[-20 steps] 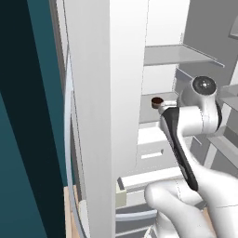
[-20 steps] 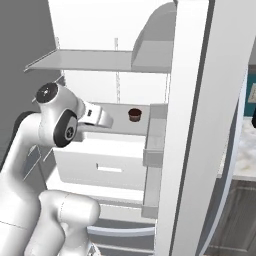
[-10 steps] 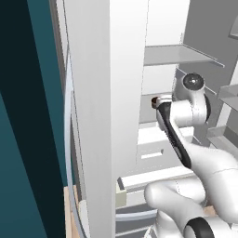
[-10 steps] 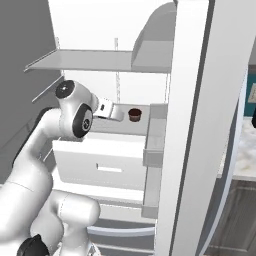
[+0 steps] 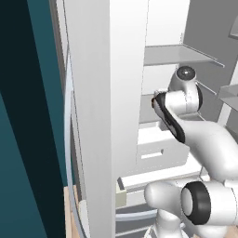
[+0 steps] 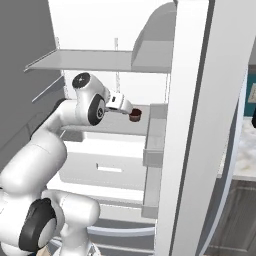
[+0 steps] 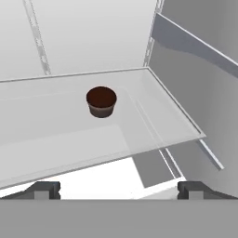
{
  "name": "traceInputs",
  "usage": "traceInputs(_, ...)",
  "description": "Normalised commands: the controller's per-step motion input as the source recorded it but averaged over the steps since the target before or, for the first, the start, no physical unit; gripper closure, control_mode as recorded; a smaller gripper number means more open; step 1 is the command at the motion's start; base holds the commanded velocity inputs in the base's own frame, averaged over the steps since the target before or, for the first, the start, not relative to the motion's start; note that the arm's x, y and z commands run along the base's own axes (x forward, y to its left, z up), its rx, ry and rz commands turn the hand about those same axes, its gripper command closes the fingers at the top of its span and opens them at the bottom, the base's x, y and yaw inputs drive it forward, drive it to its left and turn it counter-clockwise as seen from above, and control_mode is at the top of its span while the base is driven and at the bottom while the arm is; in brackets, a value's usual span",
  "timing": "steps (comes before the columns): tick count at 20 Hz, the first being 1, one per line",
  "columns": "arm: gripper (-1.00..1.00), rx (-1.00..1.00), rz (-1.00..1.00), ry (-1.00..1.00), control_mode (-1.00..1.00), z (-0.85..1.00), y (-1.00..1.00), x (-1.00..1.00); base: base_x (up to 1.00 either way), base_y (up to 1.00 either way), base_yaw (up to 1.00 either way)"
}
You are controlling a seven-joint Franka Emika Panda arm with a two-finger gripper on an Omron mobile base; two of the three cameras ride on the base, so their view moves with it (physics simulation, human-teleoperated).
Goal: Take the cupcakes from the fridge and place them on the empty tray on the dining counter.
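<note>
The fridge (image 6: 200, 110) stands open, and its white inside holds a glass shelf (image 7: 56, 135). One dark-brown cupcake (image 7: 101, 101) sits upright on that shelf, toward its back. In the hand view my gripper (image 7: 119, 190) is open, with the fingertips (image 7: 44, 189) wide apart at the shelf's front edge, short of the cupcake and not touching it. From the right base view the gripper (image 6: 129, 109) is just left of the cupcake (image 6: 135, 115). In the left base view my own arm hides the fingers. The tray and dining counter are out of view.
An upper shelf (image 6: 90, 60) hangs above my arm. White drawers (image 6: 105, 160) sit below the cupcake shelf. The open door's bin (image 6: 152, 145) juts out close on the right, and a grey side wall (image 7: 200, 93) bounds the shelf.
My arm has reached deeper into the fridge, bringing the hand from the left up next to the cupcake. The cupcake has not moved.
</note>
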Motion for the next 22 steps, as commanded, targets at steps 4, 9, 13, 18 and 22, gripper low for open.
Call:
traceInputs(4,-1.00,0.00,0.00,0.00,-1.00,-0.38,-0.05,0.40,0.00,0.00,0.00)
traceInputs(9,-1.00,0.00,0.00,0.00,-1.00,-0.42,0.00,0.30,0.00,0.00,0.00)
traceInputs(13,-1.00,0.00,0.00,0.00,-1.00,-0.18,-0.07,0.38,0.00,0.00,0.00)
traceInputs(18,-1.00,0.00,0.00,0.00,-1.00,-0.05,-0.12,0.38,0.00,0.00,0.00)
traceInputs(22,-1.00,0.02,0.00,0.00,-1.00,-0.04,-0.11,0.36,0.00,0.00,0.00)
